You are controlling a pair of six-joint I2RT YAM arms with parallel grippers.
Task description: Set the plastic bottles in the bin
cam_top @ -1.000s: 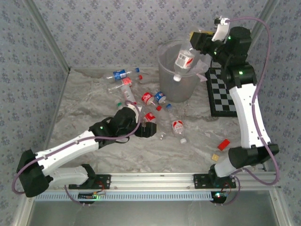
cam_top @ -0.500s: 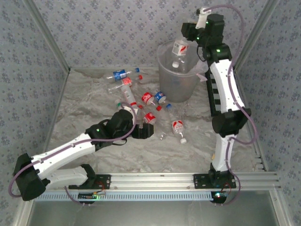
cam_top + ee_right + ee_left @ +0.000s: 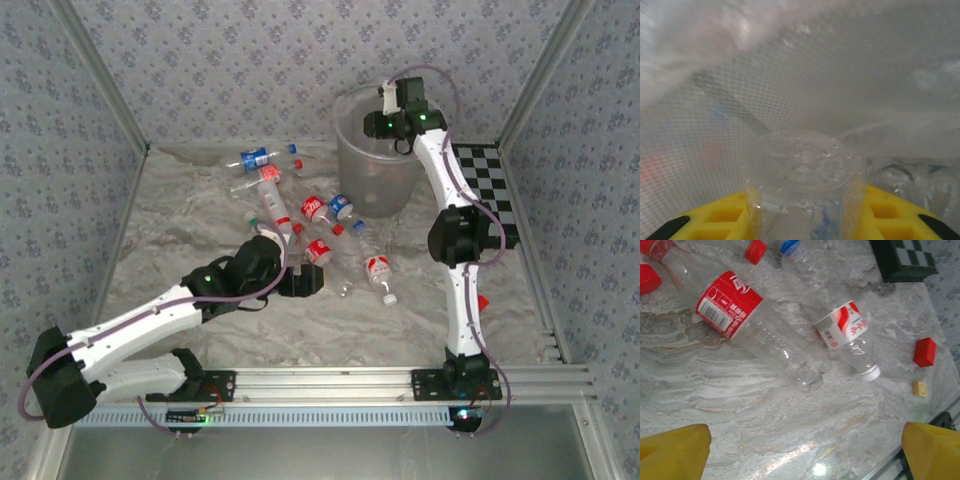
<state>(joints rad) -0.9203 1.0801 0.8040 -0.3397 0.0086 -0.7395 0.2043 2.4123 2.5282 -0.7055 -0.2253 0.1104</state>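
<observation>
Where my right gripper [image 3: 802,222] sits: inside the bin [image 3: 360,185], fingers closed on a clear held bottle [image 3: 802,175].
Held bottle, axis: across the fingers, with its rounded end facing up toward the wrist camera, neck down into the bin.
Left gripper [image 3: 802,452]: wide open, holding nothing, low over the table [image 3: 715,400].
Bottles ahead of it: I see a red-label bottle [image 3: 730,302] and a white-capped bottle [image 3: 842,325]. Both lie flat, clear of the fingers and close beside each other, long axes running upper left to lower right.
Surroundings: red block [image 3: 925,351] and yellow block [image 3: 920,388] to the right, checkerboard [image 3: 902,260] beyond.
</observation>
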